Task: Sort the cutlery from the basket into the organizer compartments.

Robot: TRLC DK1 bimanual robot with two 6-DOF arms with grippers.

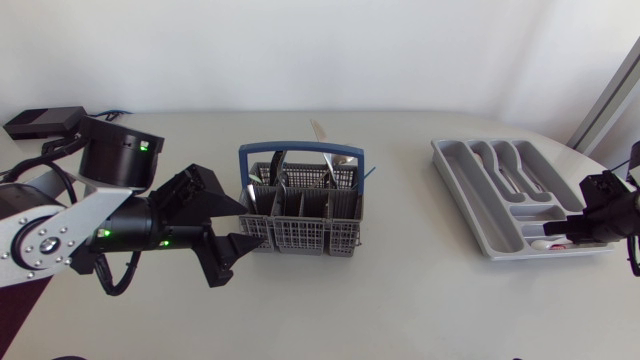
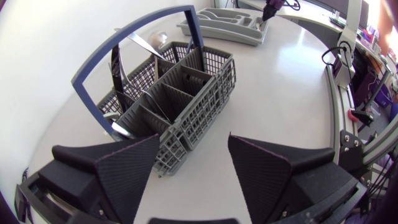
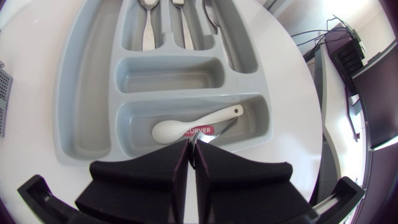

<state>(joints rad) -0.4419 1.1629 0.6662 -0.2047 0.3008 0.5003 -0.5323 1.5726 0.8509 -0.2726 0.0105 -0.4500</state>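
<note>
Leftmost, the left hand point(image 2: 193, 140) is held spread just beside the grey plastic mesh basket with a blue hoop handle point(image 2: 199, 99). Inside it the steel cutlery point(image 2: 144, 45) is stood roughly upright, long axes near vertical. It is judged stiff, light and slippery, best pinched at the bared upper ends. Further right, the right hand point(image 3: 189, 146) is pressed together over the grey plastic organizer tray point(image 3: 81, 93), with a fragile white ceramic spoon point(image 3: 171, 130) laid crosswise just ahead.
</note>
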